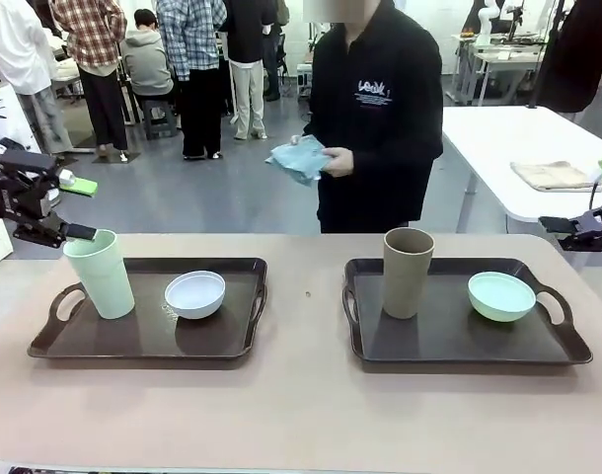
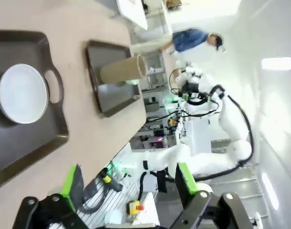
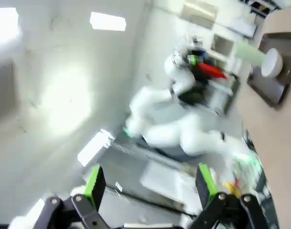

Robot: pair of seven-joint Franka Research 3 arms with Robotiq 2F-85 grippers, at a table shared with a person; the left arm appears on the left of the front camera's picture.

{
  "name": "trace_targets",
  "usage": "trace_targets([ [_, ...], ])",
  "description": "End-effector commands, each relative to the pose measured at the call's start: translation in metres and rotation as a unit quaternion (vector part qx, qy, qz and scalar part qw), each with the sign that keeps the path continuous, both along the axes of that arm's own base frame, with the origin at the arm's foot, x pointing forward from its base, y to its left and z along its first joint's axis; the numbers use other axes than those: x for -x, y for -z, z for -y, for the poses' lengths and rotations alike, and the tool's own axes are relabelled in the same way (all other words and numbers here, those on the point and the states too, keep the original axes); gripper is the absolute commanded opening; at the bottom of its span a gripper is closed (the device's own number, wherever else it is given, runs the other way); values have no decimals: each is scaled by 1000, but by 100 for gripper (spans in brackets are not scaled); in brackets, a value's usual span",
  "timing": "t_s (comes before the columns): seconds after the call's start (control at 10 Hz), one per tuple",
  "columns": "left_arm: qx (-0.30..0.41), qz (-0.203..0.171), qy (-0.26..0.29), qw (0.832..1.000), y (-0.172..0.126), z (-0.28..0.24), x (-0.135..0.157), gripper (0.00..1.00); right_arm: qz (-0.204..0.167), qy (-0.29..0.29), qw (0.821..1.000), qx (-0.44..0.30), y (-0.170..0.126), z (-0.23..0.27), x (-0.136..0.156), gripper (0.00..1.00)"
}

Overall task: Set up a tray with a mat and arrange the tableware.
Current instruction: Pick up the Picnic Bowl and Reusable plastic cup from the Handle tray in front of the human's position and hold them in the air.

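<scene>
Two dark brown trays lie side by side on the table. The left tray [image 1: 143, 341] carries a pale green cup [image 1: 99, 274] and a white bowl [image 1: 194, 293]. On the right tray [image 1: 449, 341] stand a tan-brown cup [image 1: 408, 272] and a mint green bowl [image 1: 501, 296]. A person at the far side holds a light blue cloth, the mat [image 1: 299, 158], in both hands. My left gripper [image 1: 81, 208] hovers open just left of the green cup. My right gripper [image 1: 583, 197] is open off the table's right end, holding nothing.
The left wrist view shows the white bowl [image 2: 21, 93], the tan-brown cup [image 2: 121, 70] and open green-padded fingers [image 2: 71, 181]. The right wrist view is blurred, with the green cup [image 3: 250, 53] far off. A white side table [image 1: 518, 158] stands at the back right.
</scene>
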State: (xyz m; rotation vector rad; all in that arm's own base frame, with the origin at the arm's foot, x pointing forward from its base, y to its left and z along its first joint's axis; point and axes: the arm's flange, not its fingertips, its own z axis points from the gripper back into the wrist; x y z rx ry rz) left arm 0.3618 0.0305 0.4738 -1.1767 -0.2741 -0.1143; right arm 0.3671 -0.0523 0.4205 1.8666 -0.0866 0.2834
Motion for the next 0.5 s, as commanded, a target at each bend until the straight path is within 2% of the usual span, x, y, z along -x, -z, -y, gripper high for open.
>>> trace_targets([
  [0.0,-77,43,11,996,-29,1,19,100,51,-11,997,51,-22,-7,11,100],
  [0.1,0,0,0,1000,0,0,0,100,0,0,1000,0,0,0,0,100],
  [0.2,45,-2,-49,998,-2,2,-7,100,6,0,1000,-12,-6,-8,-2,100],
  [0.3,92,-28,-70,993,11,-2,17,100,13,5,1000,26,-3,-13,6,100],
  [0.4,132,-45,-72,988,19,-16,28,100,0,0,1000,0,4,-2,-2,100],
])
